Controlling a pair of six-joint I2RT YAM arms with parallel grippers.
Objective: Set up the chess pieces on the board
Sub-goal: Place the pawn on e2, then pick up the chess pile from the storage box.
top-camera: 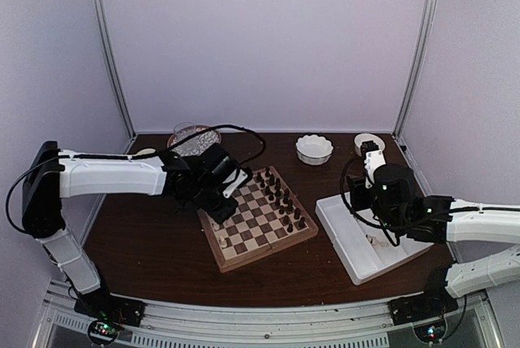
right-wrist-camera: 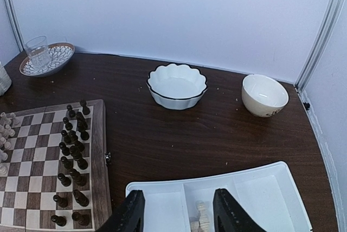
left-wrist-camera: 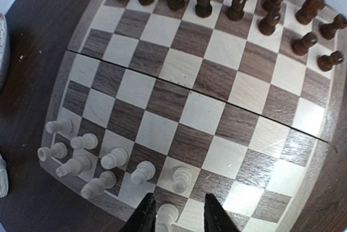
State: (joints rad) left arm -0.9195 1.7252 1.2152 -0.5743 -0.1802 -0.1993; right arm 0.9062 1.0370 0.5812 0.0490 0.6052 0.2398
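The board lies mid-table, its checks filling the left wrist view. Several cream-white chess pieces stand in its near left corner. My left gripper hovers low over that edge, open, with one white piece standing between its fingers, close to the left one and clear of the right. My right gripper is open above the white tray. A few white pieces lie in the tray's middle compartment below it.
Dark brown pieces line the board's right side. Behind the board are a scalloped white bowl, a cream cup, and a glass on a patterned plate. The tray sits right of the board.
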